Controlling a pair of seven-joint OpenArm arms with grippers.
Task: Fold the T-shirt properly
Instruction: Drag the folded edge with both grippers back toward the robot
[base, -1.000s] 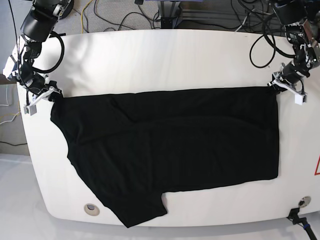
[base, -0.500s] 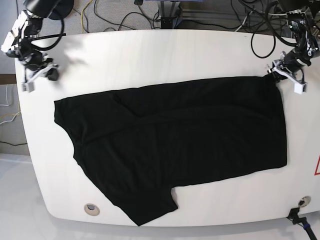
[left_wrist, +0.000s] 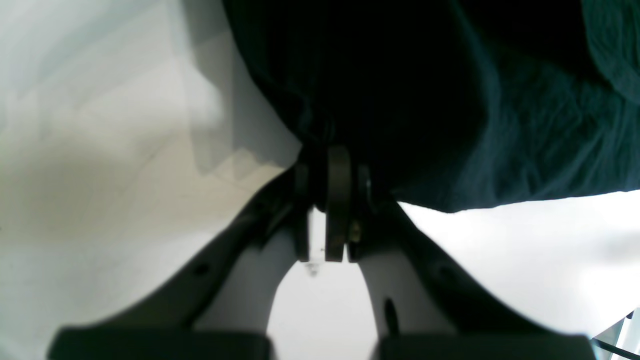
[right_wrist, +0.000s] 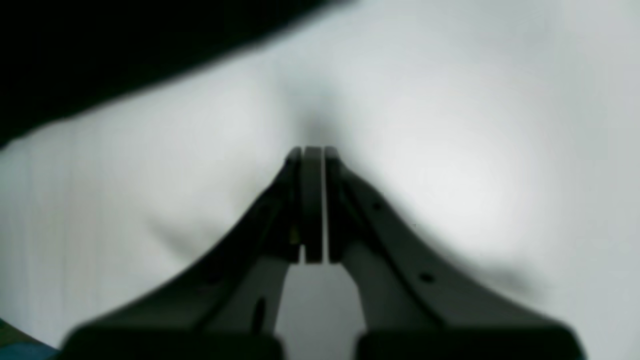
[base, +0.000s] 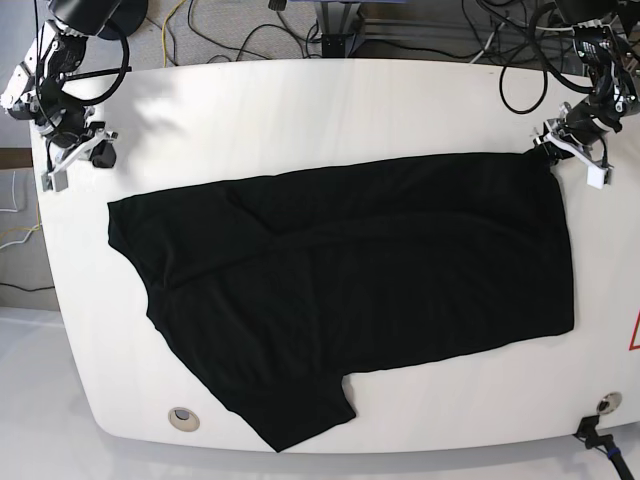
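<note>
The black T-shirt (base: 350, 290) lies spread flat on the white table (base: 300, 110), one sleeve pointing to the front edge; no print shows. My left gripper (base: 546, 154) is shut on the shirt's far right corner. In the left wrist view the left gripper (left_wrist: 332, 156) pinches the dark fabric (left_wrist: 450, 100). My right gripper (base: 101, 153) is shut and empty above bare table, beyond the shirt's far left corner. In the right wrist view the right gripper (right_wrist: 313, 150) has its jaws together, with the shirt's edge (right_wrist: 100, 50) apart at the upper left.
Black cables (base: 250, 35) and a stand lie beyond the table's far edge. Round holes sit at the front left (base: 181, 417) and front right (base: 603, 403). A red mark (base: 635, 335) is at the right edge.
My right gripper has let go of the shirt's left corner and moved back and up. The shirt has slid to the right and back with the left gripper.
</note>
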